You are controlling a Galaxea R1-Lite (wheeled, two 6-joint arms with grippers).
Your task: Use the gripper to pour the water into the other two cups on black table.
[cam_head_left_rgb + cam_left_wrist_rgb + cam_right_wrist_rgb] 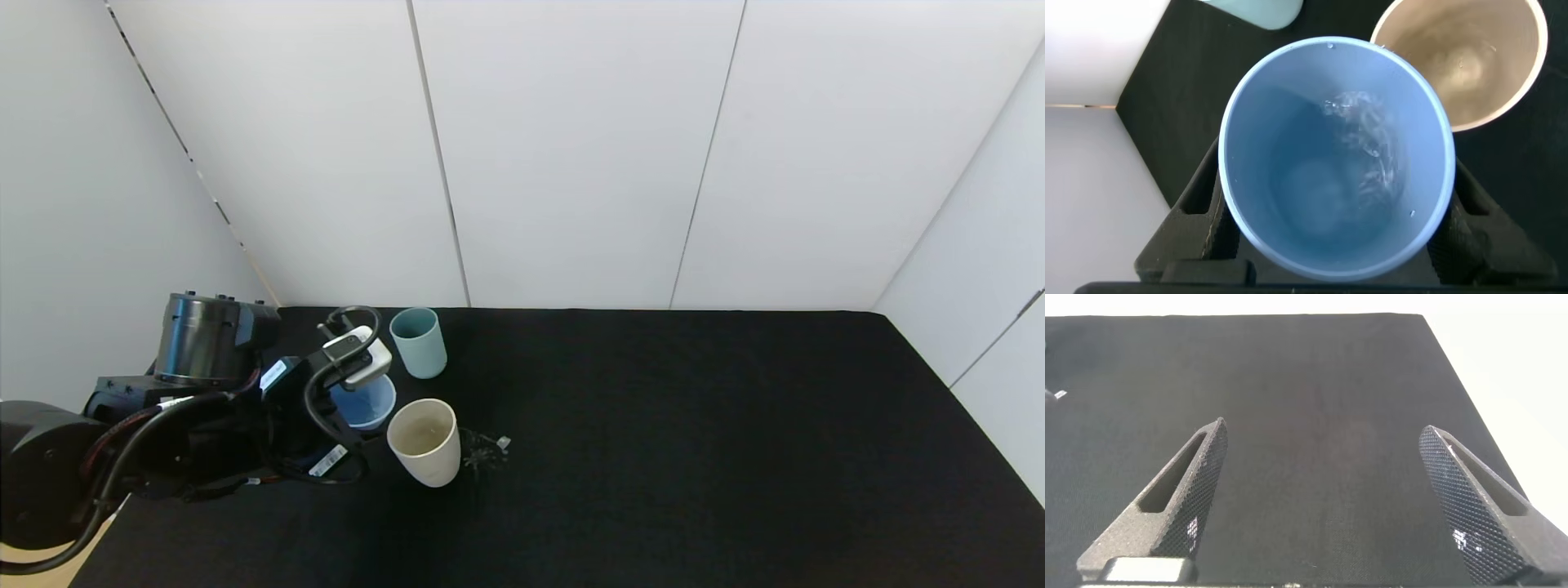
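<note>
- I see the black table (653, 457) filling the lower half of the head view, with white panel walls (571, 147) on three sides.
- My left arm (122, 441) reaches in from the near left edge; the left gripper (1331, 220) is closed around the light blue cup (1335, 155), one finger (1196, 220) pressed to each side of it.
- The cream-white cup (424, 442) stands upright just right of the blue cup, nearest to me, with a pale film of liquid in its bottom.
- The teal-green cup (419, 342) stands upright farther back, near the wall.
- The water (1368, 143) glints low inside the blue cup.
- A small wet patch (486, 449) lies on the table beside the cream-white cup.
- The right gripper (1327, 506) hangs over bare table, fingers spread wide, holding nothing.
</note>
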